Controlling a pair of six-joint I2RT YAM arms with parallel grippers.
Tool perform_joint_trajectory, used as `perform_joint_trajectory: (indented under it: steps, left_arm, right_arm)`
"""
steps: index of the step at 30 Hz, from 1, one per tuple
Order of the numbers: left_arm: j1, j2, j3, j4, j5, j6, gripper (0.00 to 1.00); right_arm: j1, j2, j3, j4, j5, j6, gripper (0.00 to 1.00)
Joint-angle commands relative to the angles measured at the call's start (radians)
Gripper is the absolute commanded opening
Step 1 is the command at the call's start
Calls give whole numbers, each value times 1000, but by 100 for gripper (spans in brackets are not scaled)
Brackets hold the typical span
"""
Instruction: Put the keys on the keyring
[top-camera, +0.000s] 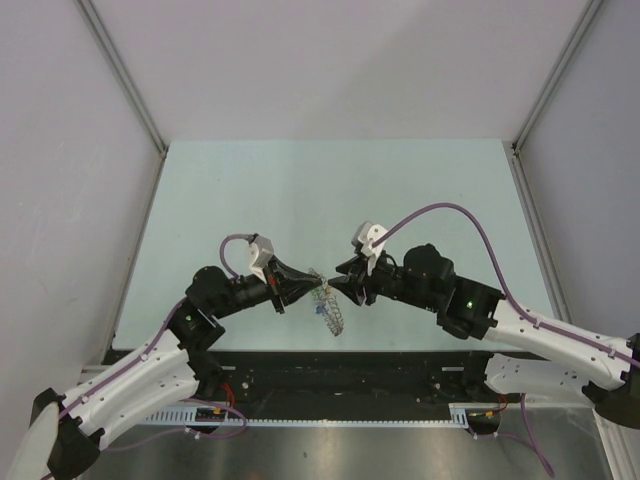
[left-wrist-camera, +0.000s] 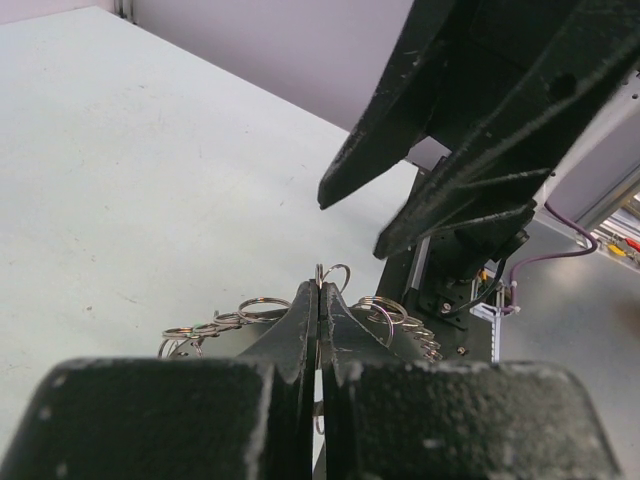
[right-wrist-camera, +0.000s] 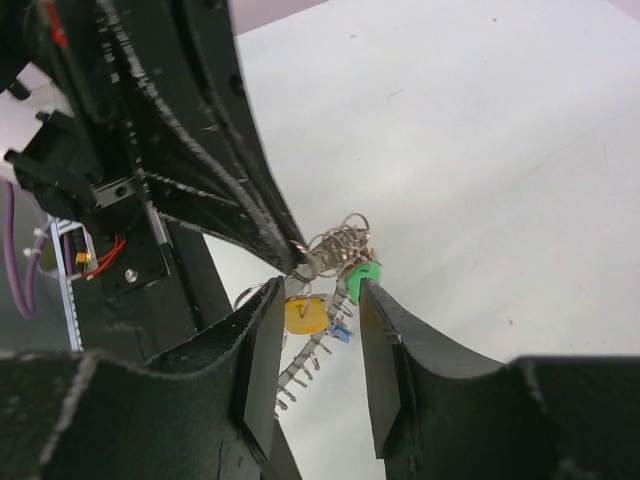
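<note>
The keyring, a grey chain of many small wire loops, hangs above the table from my left gripper, which is shut on one loop. In the left wrist view the loops fan out on both sides of the closed left gripper. The keys, one with a yellow head and one with a green head, dangle at the bunched loops. My right gripper stands open around them, its right fingertip against the green head. It holds nothing.
The pale green table lies beneath, with grey walls on three sides. Both arms meet tip to tip near the table's front middle. The right gripper's fingers loom just past the left gripper. A dark rail runs along the near edge.
</note>
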Motion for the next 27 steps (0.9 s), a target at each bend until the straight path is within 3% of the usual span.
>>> perform_joint_trajectory:
  steps: [1,17,27]
  left_arm:
    - [-5,-11,9,66,-11,17,0]
    - [-5,1,12,71,-14,24,0]
    - [-5,1,12,83,-19,23,0]
  right_arm:
    - [-39,4,-2,16,30,162,40]
    - [-70,66,-2,10,-65,228,37]
    - [-82,75,-3,1,-166,214,15]
